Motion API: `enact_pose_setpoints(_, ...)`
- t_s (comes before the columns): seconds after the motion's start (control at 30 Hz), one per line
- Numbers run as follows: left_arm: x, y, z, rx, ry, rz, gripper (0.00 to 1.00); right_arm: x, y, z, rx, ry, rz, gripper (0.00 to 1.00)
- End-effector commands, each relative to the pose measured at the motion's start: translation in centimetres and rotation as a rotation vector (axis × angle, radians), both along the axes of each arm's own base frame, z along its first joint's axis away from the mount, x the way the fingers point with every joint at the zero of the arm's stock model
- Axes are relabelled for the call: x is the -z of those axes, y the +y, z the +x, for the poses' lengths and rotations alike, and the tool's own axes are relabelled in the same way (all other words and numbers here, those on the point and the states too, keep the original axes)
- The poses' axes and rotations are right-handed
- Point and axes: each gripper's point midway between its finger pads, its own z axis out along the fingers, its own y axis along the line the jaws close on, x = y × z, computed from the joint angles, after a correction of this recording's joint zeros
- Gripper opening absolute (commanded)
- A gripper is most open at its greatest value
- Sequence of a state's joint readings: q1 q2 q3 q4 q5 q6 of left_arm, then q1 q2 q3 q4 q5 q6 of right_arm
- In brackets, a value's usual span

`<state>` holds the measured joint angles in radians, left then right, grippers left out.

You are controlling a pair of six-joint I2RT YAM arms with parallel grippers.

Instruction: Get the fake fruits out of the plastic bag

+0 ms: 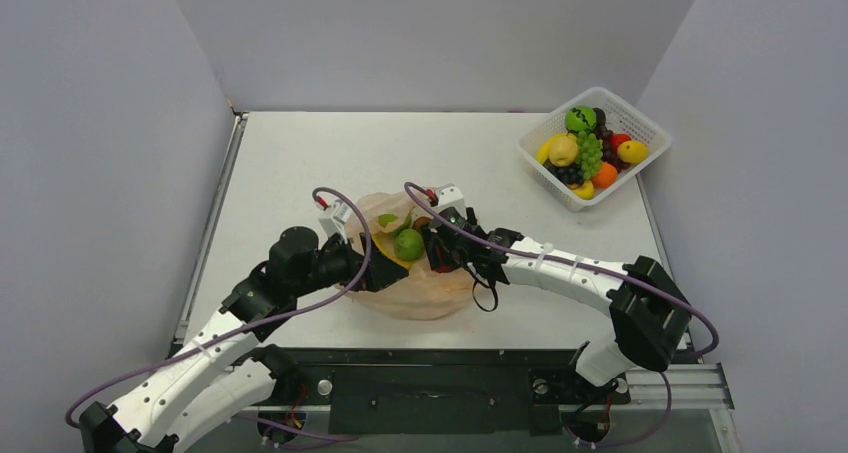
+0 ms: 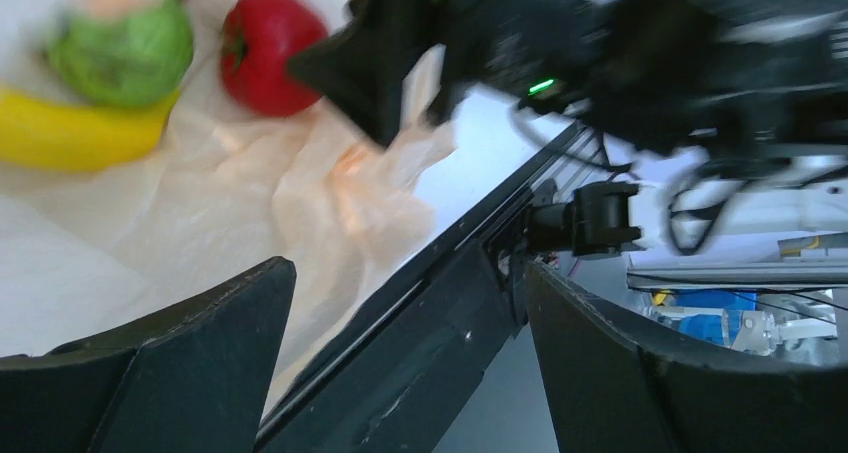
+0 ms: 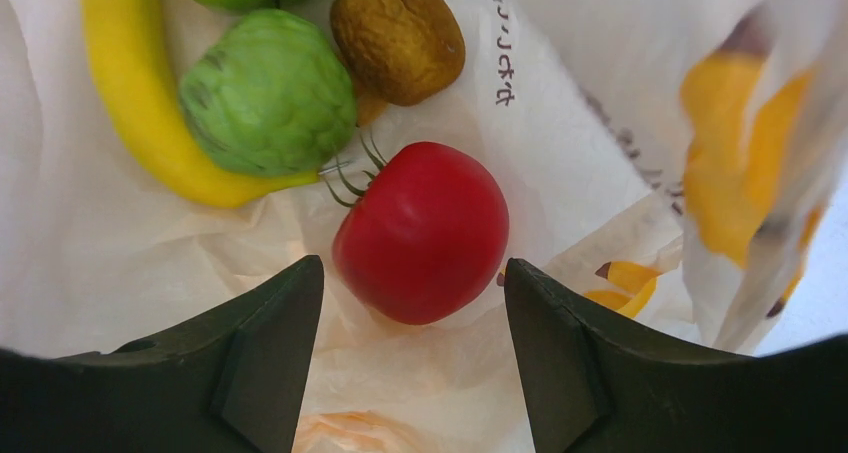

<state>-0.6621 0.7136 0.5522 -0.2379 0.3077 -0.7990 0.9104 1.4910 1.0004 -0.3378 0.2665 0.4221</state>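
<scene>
A pale, matte table [image 1: 300, 163] stands between plain walls, with a dark rail [image 1: 430, 383] along its near edge. The crumpled peach plastic bag [image 1: 425, 298] lies on the table a little near of centre, close to that rail. A white lattice basket [image 1: 637, 113] sits in the far right corner, well apart from the bag.

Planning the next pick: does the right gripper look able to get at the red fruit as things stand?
Likely yes: the right gripper stands open, aimed at the red fruit, which lies uncovered in the plastic bag, nothing between them.
</scene>
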Motion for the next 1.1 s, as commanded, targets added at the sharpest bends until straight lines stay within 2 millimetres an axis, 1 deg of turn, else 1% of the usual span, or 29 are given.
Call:
enact_pose_setpoints(0.0, -8.7, 0.3, 0.4, 0.06, -0.224, 0.029, 0.84, -0.7, 0.0, 1.5, 0.056, -0.05, -0.01, 0.62)
enact_pose_setpoints(0.03, -11.5, 0.6, 0.8, 0.043, -0.282, 0.02, 0.84, -0.3, 0.0, 1.5, 0.061, -0.045, -0.014, 0.62)
enact_pose_setpoints(0.07, -11.9, 1.0, 0.8, 0.05, -0.309, 0.058, 0.85, -0.2, 0.0, 1.6, 0.064, -0.049, -0.014, 0.62)
enact_pose_setpoints(0.1, -14.8, 1.4, 1.1, 0.025, -0.369, 0.052, 0.86, 0.2, 0.0, 1.6, 0.069, -0.044, -0.023, 0.62)
enact_pose_setpoints(0.13, -15.1, 1.9, 1.2, 0.027, -0.397, 0.093, 0.87, 0.4, 0.0, 1.6, 0.071, -0.046, -0.028, 0.62)
enact_pose_setpoints(0.17, -17.6, 2.5, 1.7, -0.012, -0.453, 0.096, 0.87, 0.8, 0.1, 1.6, 0.07, -0.039, -0.036, 0.62)
enact_pose_setpoints(0.2, -18.2, 3.1, 1.9, -0.018, -0.491, 0.134, 0.88, 1.0, 0.2, 1.5, 0.069, -0.037, -0.038, 0.62)
enact_pose_setpoints(0.23, -20.2, 4.0, 2.7, -0.071, -0.553, 0.162, 0.89, 1.5, 0.2, 1.5, 0.07, -0.034, -0.048, 0.62)
enact_pose_setpoints(0.27, -20.8, 4.6, 3.0, -0.101, -0.573, 0.184, 0.91, 1.6, 0.3, 1.5, 0.07, -0.037, -0.05, 0.62)
enact_pose_setpoints(0.3, -22.4, 5.8, 3.8, -0.166, -0.63, 0.221, 0.93, 1.8, 0.3, 1.5, 0.073, -0.037, -0.057, 0.61)
enact_pose_setpoints(0.33, -23.2, 6.5, 4.4, -0.209, -0.659, 0.238, 0.95, 1.9, 0.3, 1.5, 0.072, -0.037, -0.06, 0.61)
enact_pose_setpoints(0.37, -24.4, 8.0, 5.2, -0.291, -0.703, 0.281, 0.96, 2.0, 0.4, 1.5, 0.071, -0.04, -0.064, 0.6)
enact_pose_setpoints(0.4, -25.2, 8.6, 5.7, -0.33, -0.734, 0.298, 0.97, 2.0, 0.4, 1.6, 0.069, -0.042, -0.065, 0.6)
enact_pose_setpoints(0.43, -26.2, 9.8, 6.5, -0.396, -0.783, 0.338, 0.97, 2.1, 0.4, 1.6, 0.067, -0.041, -0.071, 0.6)
enact_pose_setpoints(0.47, -26.6, 10.3, 7.0, -0.428, -0.803, 0.358, 0.97, 2.1, 0.5, 1.6, 0.067, -0.041, -0.073, 0.6)
enact_pose_setpoints(0.5, -26.8, 11.2, 7.8, -0.484, -0.835, 0.402, 0.97, 2.3, 0.5, 1.6, 0.067, -0.038, -0.076, 0.6)
enact_pose_setpoints(0.57, -26.4, 12.0, 8.9, -0.537, -0.861, 0.465, 0.97, 2.5, 0.6, 1.7, 0.067, -0.035, -0.078, 0.6)
enact_pose_setpoints(0.6, -25.4, 12.2, 9.6, -0.554, -0.846, 0.502, 0.97, 2.5, 0.7, 1.7, 0.065, -0.034, -0.077, 0.6)
enact_pose_setpoints(0.63, -25.2, 12.4, 10.0, -0.557, -0.868, 0.538, 0.97, 2.6, 0.8, 1.8, 0.065, -0.032, -0.077, 0.6)
enact_pose_setpoints(0.67, -23.7, 12.6, 10.6, -0.561, -0.855, 0.582, 0.97, 3.0, 0.9, 1.7, 0.063, -0.025, -0.083, 0.6)
enact_pose_setpoints(0.7, -23.4, 12.8, 11.0, -0.572, -0.873, 0.603, 0.97, 3.1, 0.9, 1.8, 0.063, -0.025, -0.082, 0.6)
enact_pose_setpoints(0.73, -21.5, 13.1, 11.4, -0.58, -0.854, 0.644, 0.97, 3.4, 1.0, 1.8, 0.063, -0.02, -0.086, 0.59)
enact_pose_setpoints(0.77, -21.2, 13.3, 11.7, -0.597, -0.868, 0.65, 0.97, 3.4, 1.0, 1.9, 0.065, -0.02, -0.087, 0.58)
enact_pose_setpoints(0.8, -19.6, 13.8, 11.8, -0.602, -0.855, 0.68, 0.97, 3.7, 1.1, 1.8, 0.064, -0.016, -0.092, 0.57)
enact_pose_setpoints(0.83, -19.5, 14.0, 12.0, -0.614, -0.869, 0.687, 0.97, 3.7, 1.1, 1.8, 0.065, -0.013, -0.09, 0.56)
enact_pose_setpoints(0.87, -18.8, 14.5, 11.9, -0.621, -0.863, 0.704, 0.97, 3.7, 1.3, 1.8, 0.063, -0.012, -0.088, 0.54)
enact_pose_setpoints(0.97, -18.6, 15.3, 11.5, -0.646, -0.858, 0.718, 0.97, 3.5, 1.5, 1.9, 0.068, -0.015, -0.076, 0.54)
enact_pose_setpoints(1.03, -18.6, 15.8, 11.2, -0.668, -0.868, 0.713, 0.97, 3.7, 1.3, 2.0, 0.084, -0.011, -0.089, 0.6)
enact_pose_setpoints(1.07, -18.6, 16.1, 10.9, -0.678, -0.87, 0.711, 0.97, 4.0, 1.1, 2.0, 0.093, -0.007, -0.105, 0.61)
